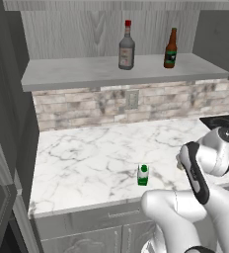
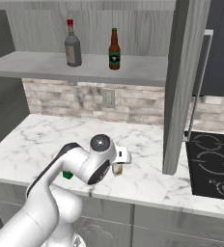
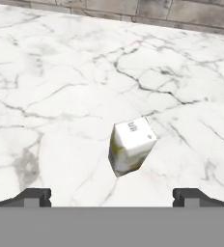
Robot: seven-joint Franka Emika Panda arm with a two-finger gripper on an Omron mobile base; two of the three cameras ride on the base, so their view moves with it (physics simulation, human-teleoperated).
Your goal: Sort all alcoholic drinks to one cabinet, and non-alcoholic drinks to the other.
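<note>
both bottles already stand on the wide cabinet's shelf (image 1: 77,74), so the cartons look to be the step in hand. the end effector (image 3: 112,195) hangs released, fingertips spread wide, over the cream-yellow carton (image 3: 131,146) on the marble tabletop (image 3: 61,87), which sits just ahead, centred between them. next: descend, straddle it, clench. the green carton (image 1: 143,175) stands nearby.

On the long grey shelf (image 1: 77,71) a clear-grey bottle with a red cap (image 1: 127,47) and a brown bottle (image 1: 171,49) stand upright, apart. A green and white carton (image 1: 143,175) stands on the marble counter (image 1: 87,158) near its front edge.
</note>
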